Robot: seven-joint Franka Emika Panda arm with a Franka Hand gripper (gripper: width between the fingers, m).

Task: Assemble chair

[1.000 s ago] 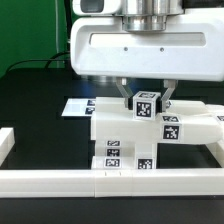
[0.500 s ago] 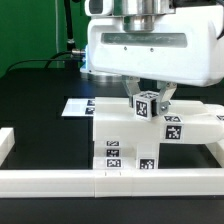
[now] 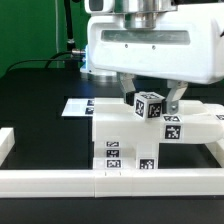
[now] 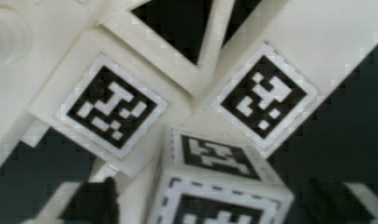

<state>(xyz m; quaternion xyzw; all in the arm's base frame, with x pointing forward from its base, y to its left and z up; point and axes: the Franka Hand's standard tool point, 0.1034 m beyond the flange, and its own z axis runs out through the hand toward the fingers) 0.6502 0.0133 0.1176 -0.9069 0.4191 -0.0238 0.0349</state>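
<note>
Exterior view: the gripper [image 3: 149,101] hangs straight over the chair [image 3: 120,128], its fingers either side of a tilted cube [image 3: 148,105] on the chair's top. Whether they pinch it or stand just clear, I cannot tell. The chair rests on the black surface [image 3: 40,95], against the rail [image 3: 50,181], with a green backdrop [image 3: 30,30] behind.

Wrist view: tags [image 4: 106,102] fill the frame, close up.

Text: none readable | signs: black-and-white square tags [image 3: 148,105] on chair [image 3: 115,126]
</note>
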